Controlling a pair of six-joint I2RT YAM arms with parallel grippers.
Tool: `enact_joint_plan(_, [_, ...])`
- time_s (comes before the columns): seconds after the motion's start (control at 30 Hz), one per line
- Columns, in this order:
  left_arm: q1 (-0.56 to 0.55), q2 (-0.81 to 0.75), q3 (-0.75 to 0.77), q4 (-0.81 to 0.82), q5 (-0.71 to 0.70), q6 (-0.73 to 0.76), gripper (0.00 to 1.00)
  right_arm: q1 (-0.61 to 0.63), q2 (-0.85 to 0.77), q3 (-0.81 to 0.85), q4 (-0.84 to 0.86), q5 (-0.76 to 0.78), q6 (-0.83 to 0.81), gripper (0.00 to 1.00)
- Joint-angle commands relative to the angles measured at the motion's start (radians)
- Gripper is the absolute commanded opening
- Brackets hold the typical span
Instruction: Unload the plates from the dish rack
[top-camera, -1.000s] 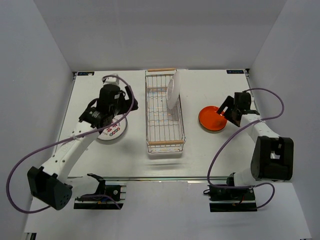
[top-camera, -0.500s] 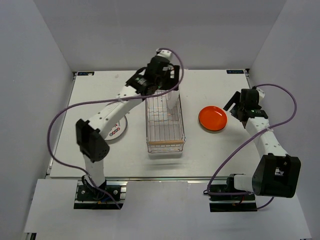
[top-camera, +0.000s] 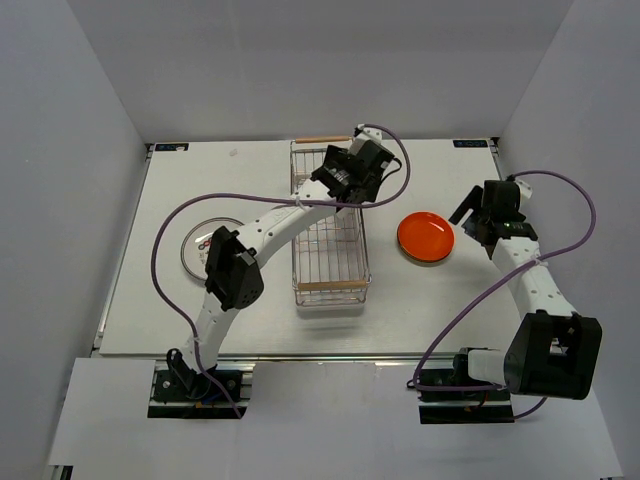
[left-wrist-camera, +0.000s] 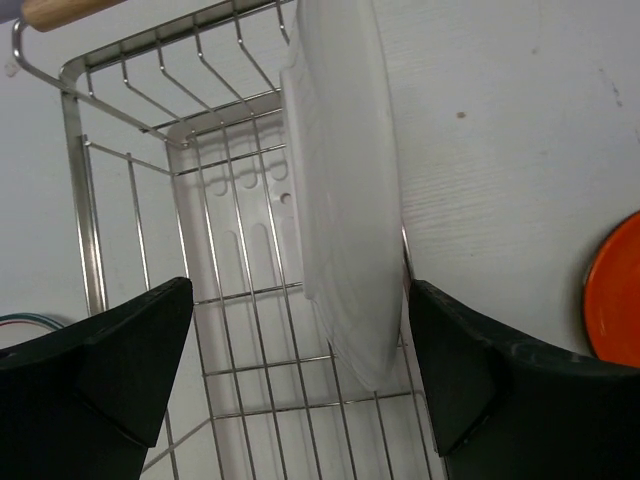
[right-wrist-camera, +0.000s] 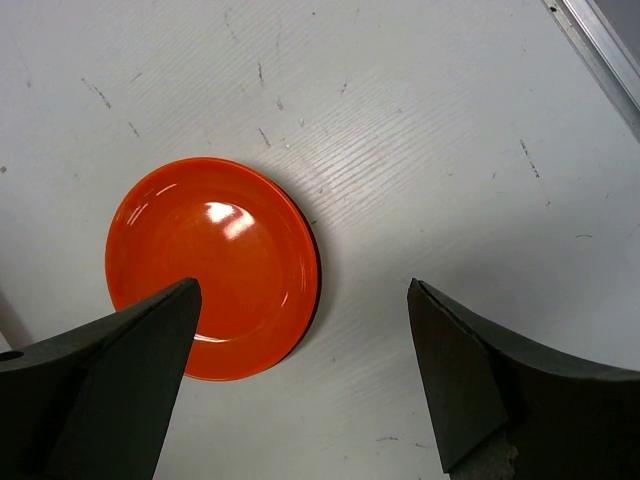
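Note:
The chrome wire dish rack (top-camera: 330, 250) stands mid-table with a wooden handle at each end. One white plate (left-wrist-camera: 345, 180) stands on edge in its far right part. My left gripper (top-camera: 347, 183) is open above the rack, and in the left wrist view (left-wrist-camera: 300, 330) one finger is on each side of this plate, not touching it. The orange-red plate (top-camera: 425, 237) lies flat on the table right of the rack. My right gripper (top-camera: 480, 215) is open and empty just right of it, above the table (right-wrist-camera: 305, 300). A white plate with red marks (top-camera: 202, 240) lies left of the rack.
The left arm stretches diagonally from its base across the left plate to the rack's far end. The orange-red plate (right-wrist-camera: 210, 270) has bare scratched table (right-wrist-camera: 450, 130) around it. White walls enclose the table on three sides.
My left arm has swung from the left plate across to the rack's far end, over the standing white plate. My right gripper has drawn back a little from the orange-red plate.

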Motion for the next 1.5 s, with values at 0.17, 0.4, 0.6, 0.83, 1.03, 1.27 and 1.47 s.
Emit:
enact_joint_plan(0.17, [-0.016,0.018,0.048,0.032,-0.188,-0.015,0.94,-0.014,-0.035,-0.023,0.014,0.011,-0.015,0.89])
enact_joint_plan(0.4, [-0.017,0.012,0.011,0.138,-0.177,0.004,0.71,-0.016,-0.025,-0.025,0.022,0.014,-0.024,0.89])
enact_joint_plan(0.6, [-0.017,0.014,0.002,0.154,-0.165,-0.018,0.54,-0.019,-0.008,-0.016,0.019,0.015,-0.031,0.89])
enact_joint_plan(0.83, [-0.017,-0.005,-0.002,0.167,-0.156,-0.027,0.4,-0.02,0.013,-0.002,0.005,0.015,-0.031,0.89])
enact_joint_plan(1.03, [-0.017,-0.035,-0.005,0.167,-0.174,-0.024,0.36,-0.019,0.016,0.003,0.004,0.007,-0.032,0.89])
enact_joint_plan(1.27, [-0.026,-0.078,-0.011,0.167,-0.21,-0.013,0.31,-0.02,0.021,0.006,-0.002,0.012,-0.031,0.89])
enact_joint_plan(1.47, [-0.035,-0.1,-0.014,0.179,-0.268,0.004,0.29,-0.02,0.033,0.023,-0.03,0.037,-0.024,0.89])
